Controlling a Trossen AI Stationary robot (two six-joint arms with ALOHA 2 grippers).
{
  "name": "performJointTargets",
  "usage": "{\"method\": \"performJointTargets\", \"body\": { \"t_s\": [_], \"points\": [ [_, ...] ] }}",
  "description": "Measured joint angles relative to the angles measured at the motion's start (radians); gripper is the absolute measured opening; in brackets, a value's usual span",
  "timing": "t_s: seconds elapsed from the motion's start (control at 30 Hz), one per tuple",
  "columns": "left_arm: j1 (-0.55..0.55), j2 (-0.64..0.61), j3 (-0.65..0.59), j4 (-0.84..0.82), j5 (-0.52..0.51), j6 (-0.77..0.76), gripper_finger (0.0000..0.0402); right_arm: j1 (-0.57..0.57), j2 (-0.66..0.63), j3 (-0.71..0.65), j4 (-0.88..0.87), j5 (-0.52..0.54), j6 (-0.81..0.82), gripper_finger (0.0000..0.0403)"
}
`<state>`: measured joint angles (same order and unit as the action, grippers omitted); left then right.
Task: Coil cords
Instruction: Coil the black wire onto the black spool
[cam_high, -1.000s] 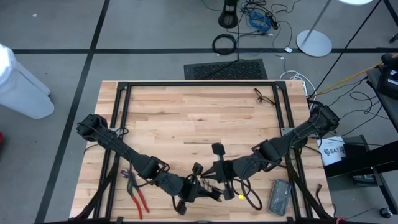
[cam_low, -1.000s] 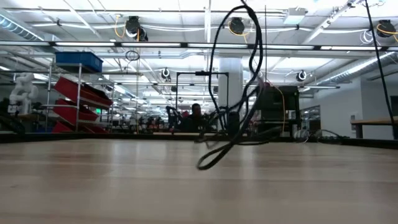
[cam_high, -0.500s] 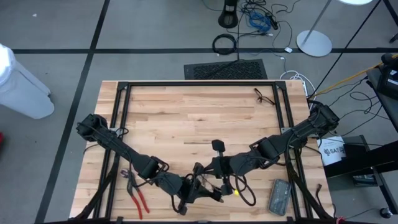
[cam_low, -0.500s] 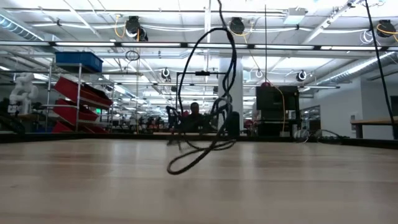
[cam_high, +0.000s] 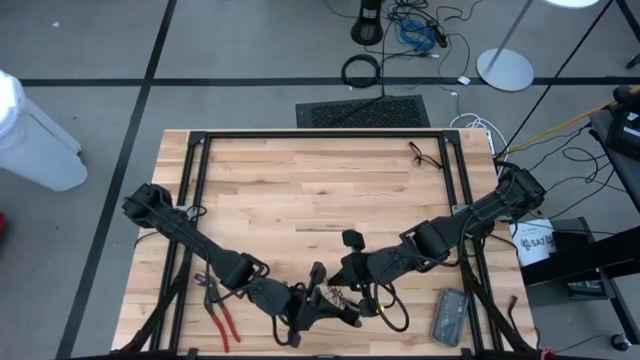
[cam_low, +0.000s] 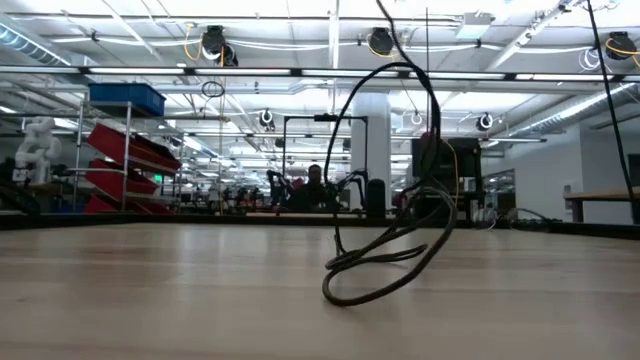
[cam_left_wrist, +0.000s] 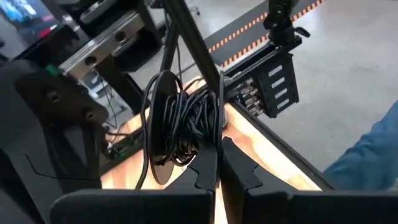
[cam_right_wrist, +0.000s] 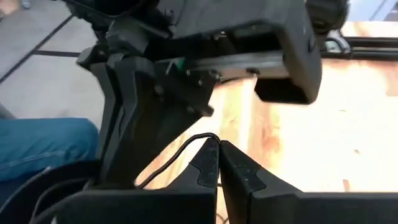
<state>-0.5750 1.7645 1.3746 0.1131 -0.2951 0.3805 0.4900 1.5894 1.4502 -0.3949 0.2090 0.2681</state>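
— Wooden planks of the bench (cam_high: 300, 190) fill the high view, framed by a black rail, with grey floor around it. Where are the two arms?

— Both reach in low toward the near edge and almost meet. The left arm runs from its base at the left side down to the left hand (cam_high: 335, 310); the right arm comes from the right side, bent at the elbow, to the right hand (cam_high: 352, 272) just beside it.

— And their fingers?

— The left hand's fingers (cam_left_wrist: 205, 171) are pressed together, pinching the cords (cam_left_wrist: 183, 127), a thin black bundle wound against a dark round puck right at the fingertips. The right hand's fingers (cam_right_wrist: 208, 163) are also closed, on a single thin black strand that runs off between them.

— Where does the rest of the cords sit?

— Thin strands hang between the hands in the high view. From table height the cords (cam_low: 385, 260) hang down in a tall arc and end in slack loops on the wood.

— Anything else?

— Red-handled pliers (cam_high: 220, 310) lie near the left arm, and a grey device (cam_high: 449, 316) lies near the right corner.
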Motion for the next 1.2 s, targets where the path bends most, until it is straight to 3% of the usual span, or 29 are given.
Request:
{"method": "performJointTargets", "body": {
  "t_s": [0.3, 0.57, 1.2],
  "points": [
    [-0.010, 0.000, 0.000, 0.020, -0.002, 0.017, 0.0008, -0.005, 0.000, 0.000, 0.017, -0.007, -0.017, 0.0000],
    [-0.003, 0.000, 0.000, -0.061, -0.015, -0.092, 0.0008, -0.004, 0.000, 0.000, 0.034, -0.008, -0.026, 0.0000],
    [0.038, 0.000, 0.000, -0.160, -0.029, -0.218, 0.0008, 0.010, -0.001, 0.000, 0.054, -0.137, 0.001, 0.0000]
  ]
}}
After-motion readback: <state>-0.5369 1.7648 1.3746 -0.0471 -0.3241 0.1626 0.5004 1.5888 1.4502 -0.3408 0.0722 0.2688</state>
